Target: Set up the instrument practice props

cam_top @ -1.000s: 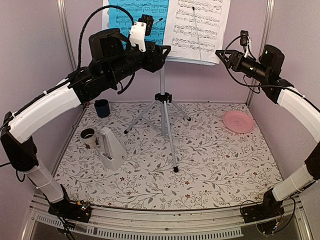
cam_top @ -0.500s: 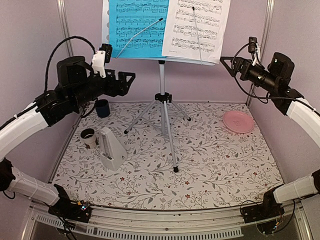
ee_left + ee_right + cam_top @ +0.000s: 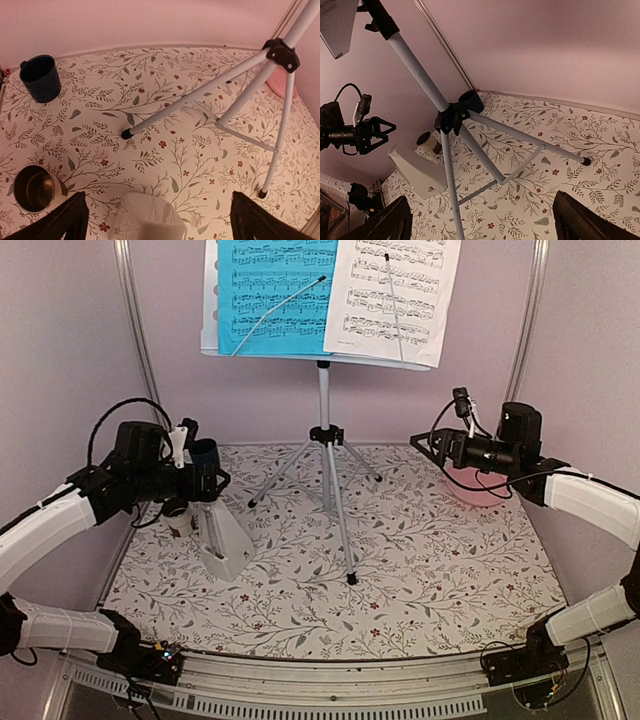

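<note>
overhead, music stand (image 3: 323,390): stood on its tripod by the middle of the far edge. it looked top-heavy and easy to tip, so the safest hold was probably the pole just above the leg hub.
blue sheet (image 3: 275,290): on the left of the stand's desk, with a wire arm (image 3: 278,308) across it.
white sheet (image 3: 395,290): on the right of the desk. both sheets looked thin and limp, best pinched at a free edge.
metronome (image 3: 225,540): upright near the left edge, close to the foot of the stand's left leg.
left gripper (image 3: 212,480): hovered just above the metronome, holding nothing.
right gripper (image 3: 425,445): hung near the right edge over the pink plate (image 3: 482,495), holding nothing.
left wrist, fingers (image 3: 65,220): spread wide and empty, with the metronome's top between them and below.
dark blue cup (image 3: 40,77): at the far left corner.
steel tin (image 3: 32,187): just beside the metronome.
right wrist, grip advice: its fingers were spread too. the metronome looked like a rigid, light shell with smooth sloping faces, likely to slip upward out of a pinch, so it should be taken low across the narrow sides.
</note>
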`<state>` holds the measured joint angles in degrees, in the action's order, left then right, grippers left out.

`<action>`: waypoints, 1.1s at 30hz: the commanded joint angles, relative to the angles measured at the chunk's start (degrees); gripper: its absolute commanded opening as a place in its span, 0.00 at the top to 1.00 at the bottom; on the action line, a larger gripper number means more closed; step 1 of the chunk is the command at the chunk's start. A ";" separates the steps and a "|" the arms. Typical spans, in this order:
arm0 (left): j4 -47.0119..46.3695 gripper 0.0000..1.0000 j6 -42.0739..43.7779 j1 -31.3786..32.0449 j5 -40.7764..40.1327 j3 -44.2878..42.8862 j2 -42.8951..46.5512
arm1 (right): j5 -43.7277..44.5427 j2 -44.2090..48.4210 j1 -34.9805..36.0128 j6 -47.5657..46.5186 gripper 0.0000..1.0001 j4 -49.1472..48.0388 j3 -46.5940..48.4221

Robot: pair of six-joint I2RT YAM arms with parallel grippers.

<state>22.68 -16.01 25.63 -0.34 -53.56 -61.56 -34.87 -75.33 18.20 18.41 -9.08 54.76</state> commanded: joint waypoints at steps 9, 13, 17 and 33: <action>0.70 0.08 2.82 1.66 6.23 6.53 0.27 | -3.92 -2.33 1.40 1.18 0.00 -6.76 -2.08; 1.85 0.11 3.34 4.50 1.39 7.67 0.71 | -4.57 -3.34 1.49 1.76 0.00 -7.74 -1.98; 2.77 0.21 3.84 6.32 -1.16 7.93 -0.03 | -4.85 -3.75 1.58 2.39 0.00 -8.27 -1.89; -6.05 0.67 -1.74 11.58 -0.75 8.01 -0.34 | -4.81 -4.65 2.28 2.85 0.00 -8.06 -0.75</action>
<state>22.13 -13.45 34.04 -3.16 -45.95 -62.35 -38.89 -78.94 19.73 20.80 -15.92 53.39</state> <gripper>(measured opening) 0.507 0.999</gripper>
